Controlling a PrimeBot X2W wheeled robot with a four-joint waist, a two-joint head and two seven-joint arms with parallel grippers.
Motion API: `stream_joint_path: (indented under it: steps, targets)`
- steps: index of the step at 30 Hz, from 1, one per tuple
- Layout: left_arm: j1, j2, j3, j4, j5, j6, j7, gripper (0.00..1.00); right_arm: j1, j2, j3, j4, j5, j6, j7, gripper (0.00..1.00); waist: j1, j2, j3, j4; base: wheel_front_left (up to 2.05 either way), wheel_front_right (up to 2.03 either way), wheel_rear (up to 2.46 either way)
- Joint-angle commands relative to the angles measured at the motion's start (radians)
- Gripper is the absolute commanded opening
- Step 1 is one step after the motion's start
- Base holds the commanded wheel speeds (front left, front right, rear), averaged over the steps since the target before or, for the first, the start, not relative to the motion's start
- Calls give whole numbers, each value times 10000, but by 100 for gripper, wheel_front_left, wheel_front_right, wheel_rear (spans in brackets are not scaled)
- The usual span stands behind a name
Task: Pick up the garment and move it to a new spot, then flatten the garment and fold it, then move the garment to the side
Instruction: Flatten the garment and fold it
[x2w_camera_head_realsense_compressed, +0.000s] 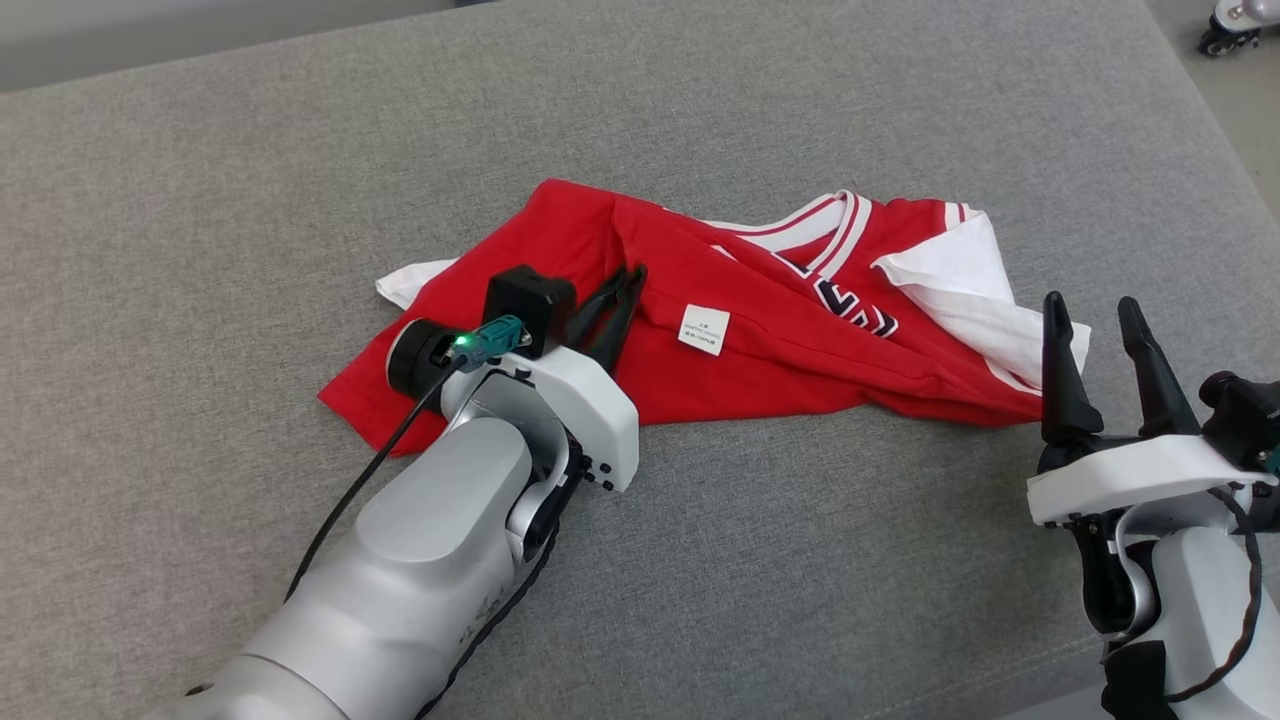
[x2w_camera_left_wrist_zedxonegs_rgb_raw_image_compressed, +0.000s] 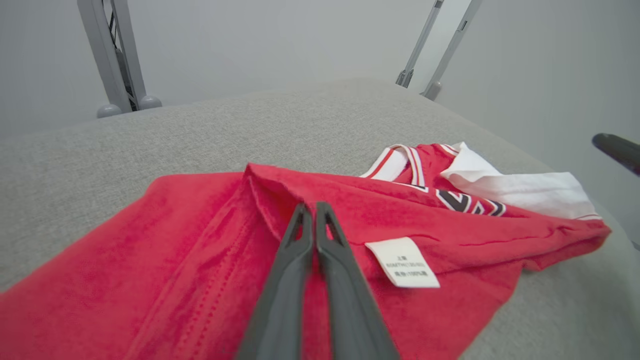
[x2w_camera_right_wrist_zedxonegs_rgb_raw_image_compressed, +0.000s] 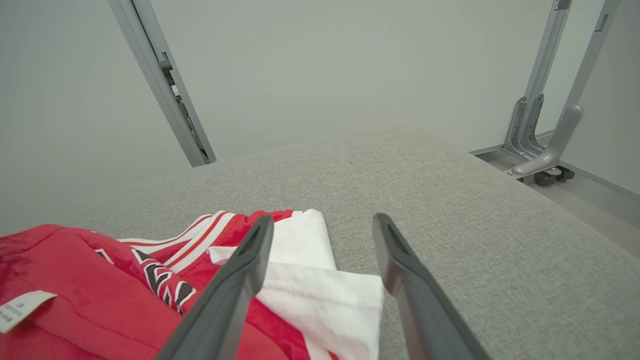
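The garment (x2w_camera_head_realsense_compressed: 760, 330) is a red jersey with white sleeves and a striped collar. It lies crumpled on the grey cushioned surface (x2w_camera_head_realsense_compressed: 300, 150), with a white label (x2w_camera_head_realsense_compressed: 704, 329) facing up. My left gripper (x2w_camera_head_realsense_compressed: 630, 275) reaches over its left half, its jaws shut on a raised fold of red fabric. In the left wrist view the fingertips (x2w_camera_left_wrist_zedxonegs_rgb_raw_image_compressed: 302, 212) meet at that fold of the garment (x2w_camera_left_wrist_zedxonegs_rgb_raw_image_compressed: 200, 250), just left of the label (x2w_camera_left_wrist_zedxonegs_rgb_raw_image_compressed: 402, 262). My right gripper (x2w_camera_head_realsense_compressed: 1095, 310) stands open at the garment's right end. Its left finger sits over the white sleeve (x2w_camera_right_wrist_zedxonegs_rgb_raw_image_compressed: 310, 290) and its right finger over bare cushion.
Grey metal frame legs (x2w_camera_left_wrist_zedxonegs_rgb_raw_image_compressed: 117, 55) stand behind the cushion. A wheeled base (x2w_camera_right_wrist_zedxonegs_rgb_raw_image_compressed: 545, 165) sits on the floor past its right edge, and its wheel (x2w_camera_head_realsense_compressed: 1235, 25) shows at the top right. Bare cushion lies all around the garment.
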Motion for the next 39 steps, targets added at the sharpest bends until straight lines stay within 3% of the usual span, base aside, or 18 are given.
stream_joint_path:
  steps: [1,8,21,27,33,34,36,37,39]
  targets:
    - [-117,70,-5,-15,38,65,-44,0,83,-55,-68,37,-5,1,-5,100,0,0,-51,47,0,0,0]
    - [519,70,1130,-602,938,490,-47,0,313,-58,-349,107,-325,1,-5,100,0,0,-673,770,0,0,0]
    - [3869,254,3840,-1820,2922,243,-49,0,1155,-62,-586,484,-738,1,-5,100,0,0,-2252,2625,0,0,0]
    - [4990,291,5052,-1785,3395,255,-35,0,1366,-62,-546,610,-760,1,-5,100,0,0,-2539,2928,0,0,0]
    - [5727,257,6225,-1297,3751,291,-35,0,1445,-64,-311,784,-691,1,-3,100,0,0,-2690,2775,0,0,0]
    - [5856,245,6370,-1182,3796,267,-35,5,1456,-61,-258,813,-680,1,-5,100,0,0,-2711,2722,0,0,0]
    - [6036,221,6673,-1070,3902,217,-35,48,1525,-56,-186,913,-679,1,-5,100,0,0,-2765,2658,0,0,0]
    - [6117,204,6804,-1005,3941,245,-35,100,1540,-58,-143,956,-690,1,-3,100,0,0,-2786,2633,0,0,0]
    - [6245,178,7119,-1019,4065,360,-35,100,1576,-53,-20,1083,-677,1,-3,100,0,0,-2825,2595,0,0,0]
